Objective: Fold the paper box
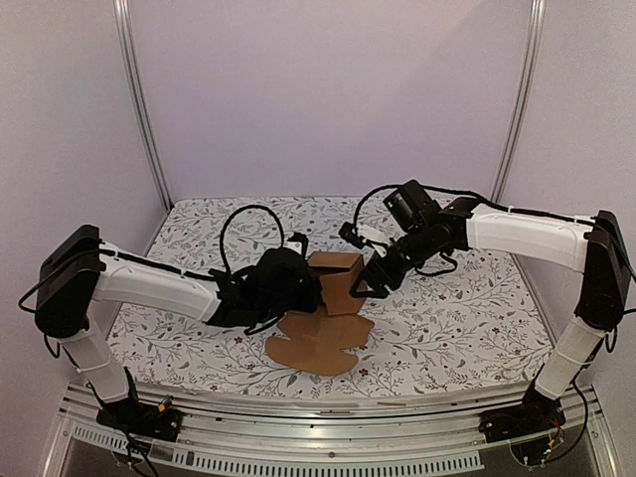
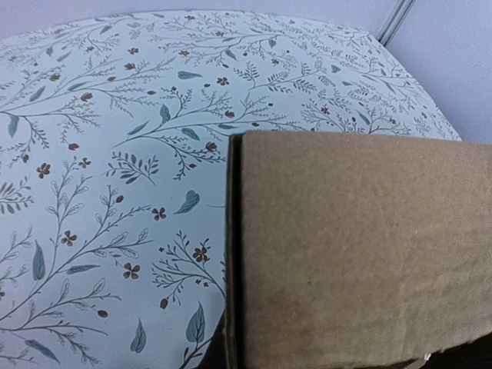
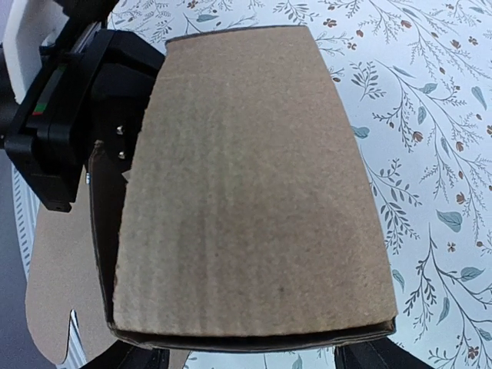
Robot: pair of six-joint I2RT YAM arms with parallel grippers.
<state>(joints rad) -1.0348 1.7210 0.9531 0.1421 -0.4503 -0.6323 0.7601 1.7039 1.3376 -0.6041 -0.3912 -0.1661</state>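
The paper box (image 1: 336, 281), plain brown cardboard, stands half folded mid-table with its upper panels raised. Its rounded flaps (image 1: 320, 343) lie flat toward the near edge. My left gripper (image 1: 298, 288) presses against the box's left side. In the left wrist view a cardboard panel (image 2: 361, 254) fills the lower right and hides the fingers, and a wall runs edge-on where the jaws meet. My right gripper (image 1: 370, 281) is at the box's right side. In its wrist view a wide panel (image 3: 246, 184) fills the frame, and the dark fingertips (image 3: 367, 358) stand far apart under its near edge.
A floral cloth (image 1: 447, 318) covers the table. White walls and two metal posts (image 1: 139, 99) close in the back and sides. An aluminium rail (image 1: 328, 412) runs along the near edge between the arm bases.
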